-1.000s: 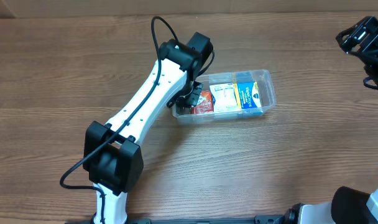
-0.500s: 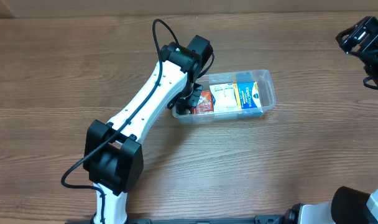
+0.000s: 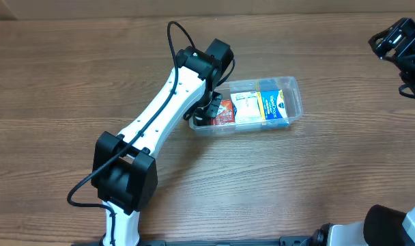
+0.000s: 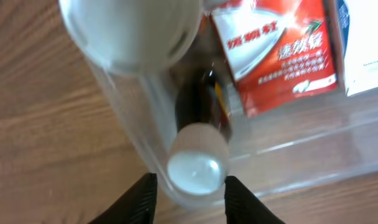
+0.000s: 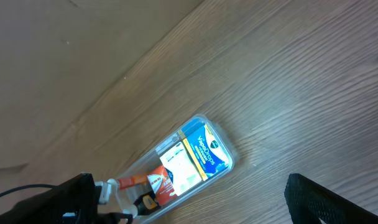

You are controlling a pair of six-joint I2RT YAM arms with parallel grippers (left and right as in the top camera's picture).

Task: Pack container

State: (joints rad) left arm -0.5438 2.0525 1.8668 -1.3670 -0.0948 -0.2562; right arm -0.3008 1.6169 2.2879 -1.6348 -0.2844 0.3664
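Observation:
The clear container [image 3: 296, 97] lies on the wooden table and holds a red box [image 3: 224, 111], a white box [image 3: 246, 107] and a blue box [image 3: 274, 104] side by side. My left gripper [image 3: 206, 113] is over its left end. In the left wrist view the open jaws [image 4: 190, 200] flank the white cap of a dark bottle [image 4: 198, 167] that lies inside the container wall [image 4: 313, 142], next to the red box [image 4: 276, 53]. My right gripper [image 3: 397, 39] is open, empty and high at the far right. Its view shows the container [image 5: 230, 157] from above.
A white-capped orange tube [image 5: 128, 182] lies at the container's left end, and its blurred white cap [image 4: 130, 31] fills the top of the left wrist view. My left arm [image 3: 160, 113] stretches diagonally from the front. Bare wood surrounds the container.
My left arm has shifted very slightly. Nothing else has visibly moved.

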